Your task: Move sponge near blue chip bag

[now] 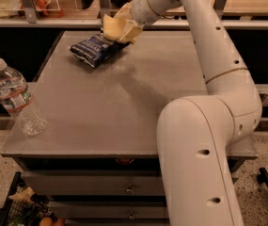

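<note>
Gripper (120,28) hangs just above the blue chip bag's (95,49) far right edge, fingers opening around the sponge (111,26) — still off the worktop (124,107), likely for set-down beside the bag. Counts: one sponge, one bag, one water bottle (16,98) — well to the bag's near left.

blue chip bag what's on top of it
The sponge, between the gripper's opening fingers, hangs over the far corner of the blue chip bag and hides it; whether they touch cannot be seen. Otherwise bare.
</note>
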You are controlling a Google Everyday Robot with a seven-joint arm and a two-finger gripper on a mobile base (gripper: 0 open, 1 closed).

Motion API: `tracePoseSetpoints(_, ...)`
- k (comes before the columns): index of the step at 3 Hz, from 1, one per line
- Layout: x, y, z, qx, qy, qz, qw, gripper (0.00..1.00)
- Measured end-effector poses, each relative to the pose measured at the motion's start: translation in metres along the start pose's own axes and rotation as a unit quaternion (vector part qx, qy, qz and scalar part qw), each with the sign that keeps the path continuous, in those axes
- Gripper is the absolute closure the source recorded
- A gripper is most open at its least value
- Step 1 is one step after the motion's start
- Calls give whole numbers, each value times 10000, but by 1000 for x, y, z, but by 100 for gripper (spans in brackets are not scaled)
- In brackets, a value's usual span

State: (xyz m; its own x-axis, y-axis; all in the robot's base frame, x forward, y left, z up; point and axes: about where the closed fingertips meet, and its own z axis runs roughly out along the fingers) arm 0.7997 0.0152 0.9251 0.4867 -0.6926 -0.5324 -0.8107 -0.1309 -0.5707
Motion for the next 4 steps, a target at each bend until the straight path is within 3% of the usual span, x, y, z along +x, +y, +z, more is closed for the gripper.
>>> tracePoseSetpoints(2, -2, 0, 6, -47, -53, 24, 10000, 13)
tracePoseSetpoints(3, -4, 3, 11, -126, -130, 1, 9998, 0)
tracePoseSetpoints(4, -5, 5, 13, -167, -191, 5, 9997, 0)
